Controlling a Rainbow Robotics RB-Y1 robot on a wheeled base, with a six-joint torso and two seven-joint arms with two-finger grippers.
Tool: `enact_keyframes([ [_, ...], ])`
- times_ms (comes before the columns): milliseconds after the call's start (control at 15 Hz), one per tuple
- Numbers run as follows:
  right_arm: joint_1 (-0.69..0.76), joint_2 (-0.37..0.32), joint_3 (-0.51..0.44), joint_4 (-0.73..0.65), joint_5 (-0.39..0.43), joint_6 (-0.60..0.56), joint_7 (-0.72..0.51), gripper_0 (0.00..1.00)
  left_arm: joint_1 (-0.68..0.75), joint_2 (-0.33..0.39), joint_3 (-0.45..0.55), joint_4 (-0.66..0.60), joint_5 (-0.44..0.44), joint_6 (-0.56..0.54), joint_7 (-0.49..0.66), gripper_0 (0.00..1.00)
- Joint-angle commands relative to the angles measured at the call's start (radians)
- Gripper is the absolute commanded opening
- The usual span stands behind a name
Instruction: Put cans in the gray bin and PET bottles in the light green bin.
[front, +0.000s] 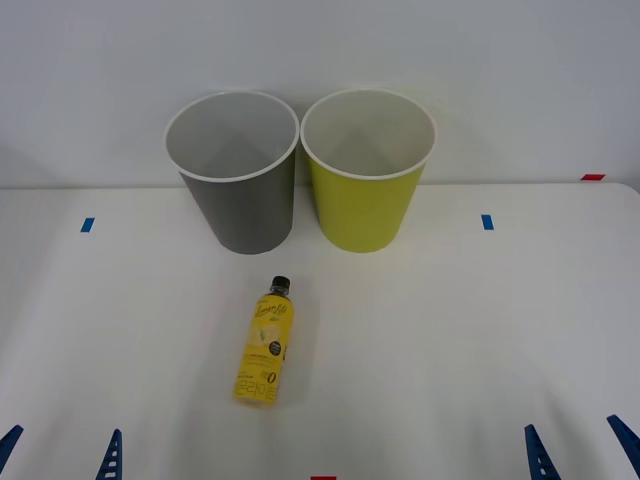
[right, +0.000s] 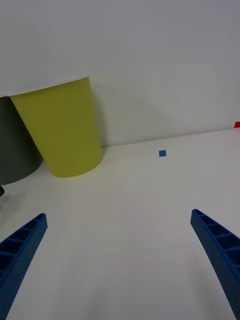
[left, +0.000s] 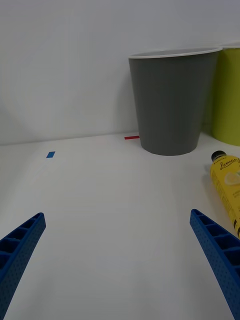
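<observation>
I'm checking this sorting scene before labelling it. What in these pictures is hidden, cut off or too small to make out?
- Bottle: the small dark print on its yellow label is too small to read in the front view; the left wrist view's edge cuts it off.
- Gray bin and light green bin: their bottoms are hidden by their own walls in the front view.
- Left gripper and right gripper: just the open fingertips show; the front view's bottom edge cuts off the rest.

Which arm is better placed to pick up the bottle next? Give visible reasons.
Probably left. The bottle lies left of the table's centre, nearer the left end effector than the right end effector. Both are open at the near edge.
</observation>
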Motion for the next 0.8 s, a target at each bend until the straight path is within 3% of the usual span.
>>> enact_keyframes([
  [67,0.000,0.000,0.000,0.000,0.000,0.000,0.000,1.00,0.000,0.000,0.000,0.000,0.000,0.000,0.000,1.00],
  [600,0.000,0.000,0.000,0.000,0.000,0.000,0.000,1.00,-0.040,0.000,-0.002,0.034,-0.005,0.017,0.002,1.00],
  [800,0.000,0.000,0.000,0.000,0.000,0.000,0.000,1.00,-0.058,0.035,0.020,0.035,-0.014,0.018,0.000,1.00],
])
